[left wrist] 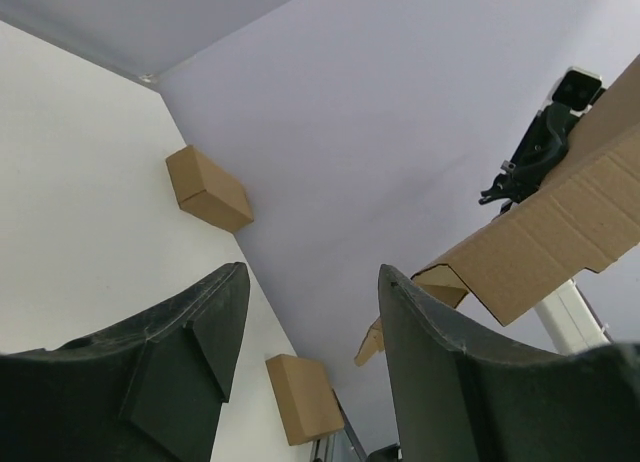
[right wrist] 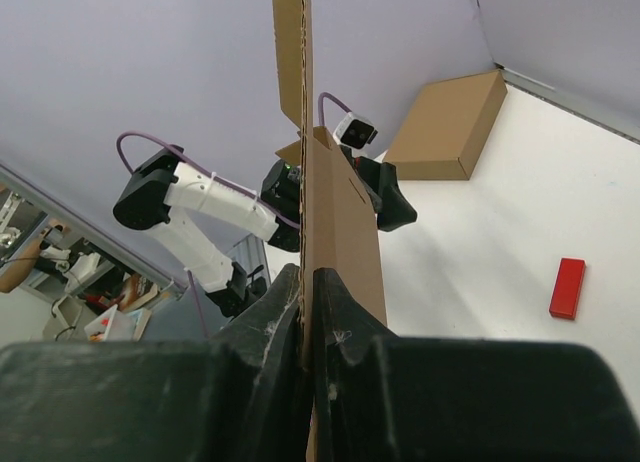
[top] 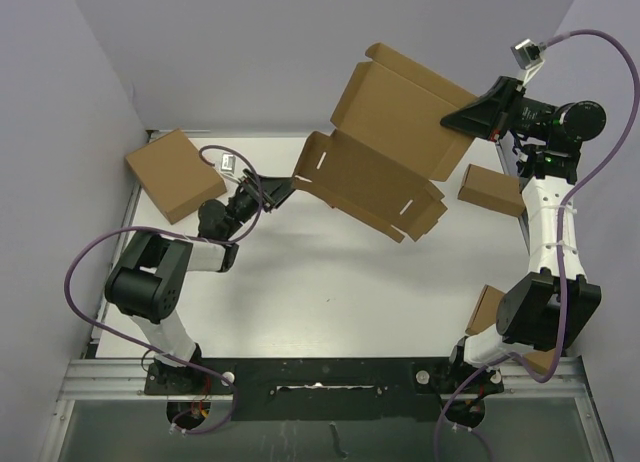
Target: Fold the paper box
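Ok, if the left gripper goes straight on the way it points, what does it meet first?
Most likely the paper box: the open left gripper aims at its nearest corner flap. In the wrist view that corner sits off centre by one finger, so it might only graze; depth is unclear.

**Off-task stuff on my table**

Three closed brown boxes on my white table (top: 330, 292): left box (top: 175, 174) at the back-left corner, right box (top: 492, 190) far right, near box (top: 487, 307) front right. Red block (right wrist: 567, 288) lies flat, well apart from left box.
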Robot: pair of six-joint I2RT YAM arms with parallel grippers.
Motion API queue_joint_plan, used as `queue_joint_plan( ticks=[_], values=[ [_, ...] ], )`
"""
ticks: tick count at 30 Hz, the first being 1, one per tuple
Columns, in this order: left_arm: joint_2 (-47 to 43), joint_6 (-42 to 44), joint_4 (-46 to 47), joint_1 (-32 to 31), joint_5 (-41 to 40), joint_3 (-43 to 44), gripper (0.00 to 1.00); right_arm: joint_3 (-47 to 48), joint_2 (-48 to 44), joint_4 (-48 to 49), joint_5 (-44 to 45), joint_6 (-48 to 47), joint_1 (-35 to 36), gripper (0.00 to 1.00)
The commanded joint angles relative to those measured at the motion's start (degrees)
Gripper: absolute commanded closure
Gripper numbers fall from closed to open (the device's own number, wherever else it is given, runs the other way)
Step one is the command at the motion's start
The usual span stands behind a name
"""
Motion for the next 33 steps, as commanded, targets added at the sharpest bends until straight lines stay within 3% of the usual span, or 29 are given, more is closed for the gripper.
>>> queue_joint_plan(
  ticks=[1,10,26,33],
  values=[
    [-0.79,1.47,6.17,-0.55,3.68,2.82,0.48,0.15,-2.02,2.99,0.88,1.21,-0.14,1.00],
    [-1.43,2.38,6.13,-0.36,9.71,3.34,0.52,0.24,-1.96,3.79,0.99,1.67,-0.62,1.00],
    [-6.16,3.73,5.99,1.74,9.80,0.20,0.49,-0.12,-2.03,4.05,1.08,1.57,-0.86,1.00],
    [-10.72,13.24,5.91,1.66,9.35,-3.93,0.49,-0.88,-2.09,4.18,1.08,1.17,-0.85,1.00]
  ],
)
